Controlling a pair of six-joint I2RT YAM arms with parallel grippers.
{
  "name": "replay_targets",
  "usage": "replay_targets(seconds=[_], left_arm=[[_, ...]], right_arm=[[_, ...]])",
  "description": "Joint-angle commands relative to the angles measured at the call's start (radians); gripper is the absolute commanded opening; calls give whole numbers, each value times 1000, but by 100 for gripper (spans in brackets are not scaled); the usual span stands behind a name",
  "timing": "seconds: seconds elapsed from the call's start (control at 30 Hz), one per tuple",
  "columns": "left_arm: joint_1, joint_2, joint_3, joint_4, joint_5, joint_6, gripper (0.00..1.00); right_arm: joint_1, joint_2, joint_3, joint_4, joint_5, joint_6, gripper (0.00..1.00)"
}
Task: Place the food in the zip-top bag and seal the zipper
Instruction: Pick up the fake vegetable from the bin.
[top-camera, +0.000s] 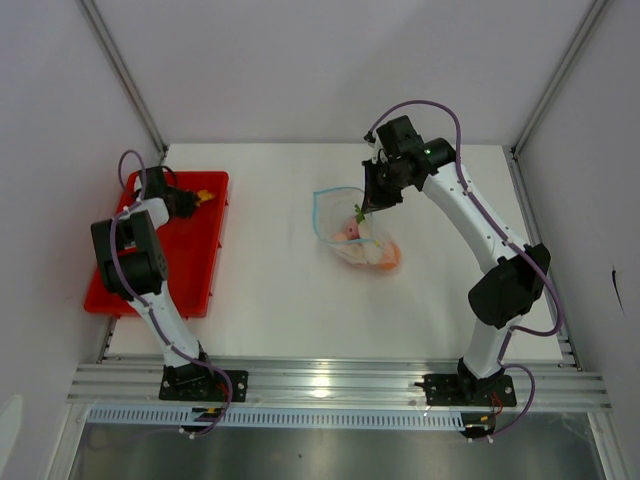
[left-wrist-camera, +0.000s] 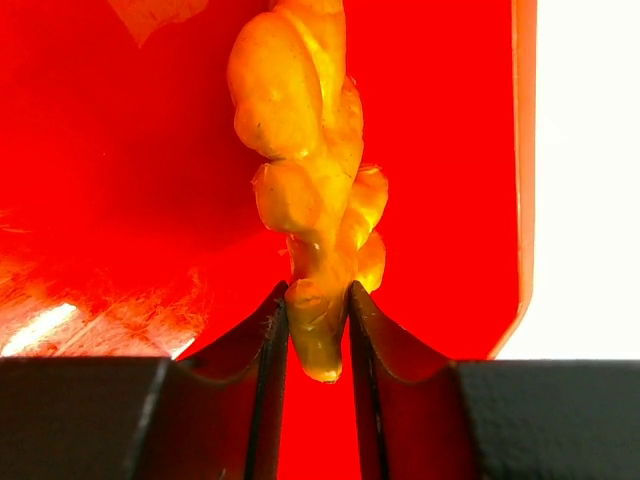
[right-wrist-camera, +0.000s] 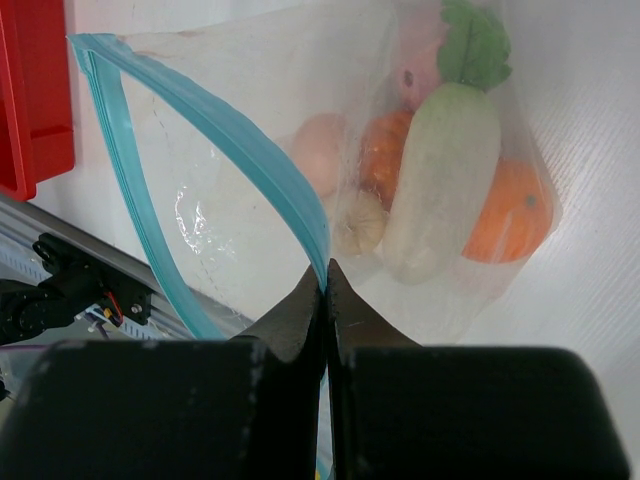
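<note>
The clear zip-top bag (top-camera: 352, 232) lies mid-table with its mouth open. Its blue-teal zipper (right-wrist-camera: 230, 135) loops wide. Inside are a white radish with green top (right-wrist-camera: 440, 175), orange pieces (right-wrist-camera: 510, 215) and a pink piece (top-camera: 349, 233). My right gripper (right-wrist-camera: 326, 270) is shut on the zipper strip at the bag's mouth edge; in the top view it (top-camera: 374, 205) is at the bag's far right corner. My left gripper (left-wrist-camera: 318, 300) is shut on the end of a yellow knobbly toy food (left-wrist-camera: 300, 130) over the red tray (left-wrist-camera: 120, 170); it also shows in the top view (top-camera: 196, 199).
The red tray (top-camera: 190, 270) sits at the table's left, its right rim (left-wrist-camera: 522, 200) beside white table. An aluminium rail (top-camera: 330, 385) runs along the near edge. Frame posts stand at the back corners.
</note>
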Motion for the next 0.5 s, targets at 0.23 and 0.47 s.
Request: replay_targets(seconds=[0.23,0.47], left_arm=[[2,-237,-36,-55,55,98,0],[-47,-514,-226,-102,83,177,1]], right_arm=[[0,-17,40,11,9,-6,0],[-3,29,97,7,3,-3,0]])
